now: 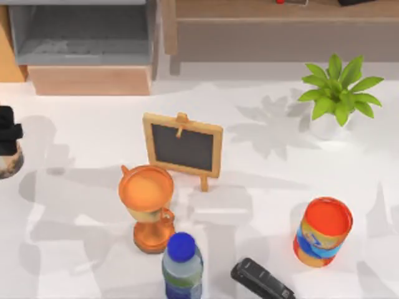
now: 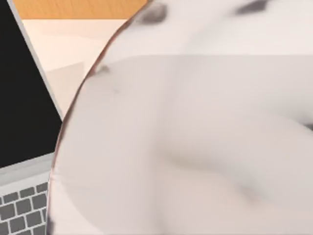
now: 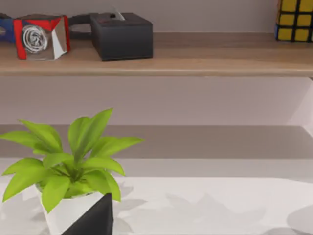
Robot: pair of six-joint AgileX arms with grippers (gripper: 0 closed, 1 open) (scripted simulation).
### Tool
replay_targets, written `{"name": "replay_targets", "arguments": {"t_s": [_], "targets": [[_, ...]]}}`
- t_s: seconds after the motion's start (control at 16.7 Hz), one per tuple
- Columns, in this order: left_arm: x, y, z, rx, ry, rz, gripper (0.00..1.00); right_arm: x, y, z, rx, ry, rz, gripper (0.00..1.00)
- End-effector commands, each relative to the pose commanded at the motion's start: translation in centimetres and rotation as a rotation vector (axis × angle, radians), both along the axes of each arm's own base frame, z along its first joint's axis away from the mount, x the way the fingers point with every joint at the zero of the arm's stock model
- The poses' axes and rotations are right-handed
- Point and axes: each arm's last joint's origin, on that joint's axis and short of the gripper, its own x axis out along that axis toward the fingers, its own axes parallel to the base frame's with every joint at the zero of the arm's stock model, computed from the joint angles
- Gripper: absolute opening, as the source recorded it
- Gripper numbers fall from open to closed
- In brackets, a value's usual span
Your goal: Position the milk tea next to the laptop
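Observation:
At the far left edge of the top view my left gripper (image 1: 6, 134) is a black shape right against the milk tea (image 1: 9, 165), whose dark-speckled lower part peeks into view. In the left wrist view the milk tea (image 2: 195, 137) looms very close as a pale rounded mass, consistent with the gripper being shut on it. Just beside the cup there stands the open laptop (image 2: 19, 98), with its black screen and grey keyboard.
An orange goblet (image 1: 148, 202), a blue-capped bottle (image 1: 182, 265), a small chalkboard (image 1: 182, 145), an orange can (image 1: 323, 232) and a black stapler-like thing (image 1: 262, 280) stand mid-table. A potted plant (image 1: 336, 96) is at the back right, shelves behind.

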Motion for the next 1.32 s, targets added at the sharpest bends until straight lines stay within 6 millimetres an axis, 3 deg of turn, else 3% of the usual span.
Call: {"name": "replay_targets", "arguments": {"t_s": [0.3,1.32], "targets": [[-0.74,0.85,-0.35,-0.004,0.026,-0.001,0.0,0.0,0.0,0.0,0.0,0.0,0.0,1.0],[-0.25,0.99,-0.34,0.009,-0.051,0.0,0.0,0.0,0.0,0.0,0.0,0.0,0.0,1.0]]}}
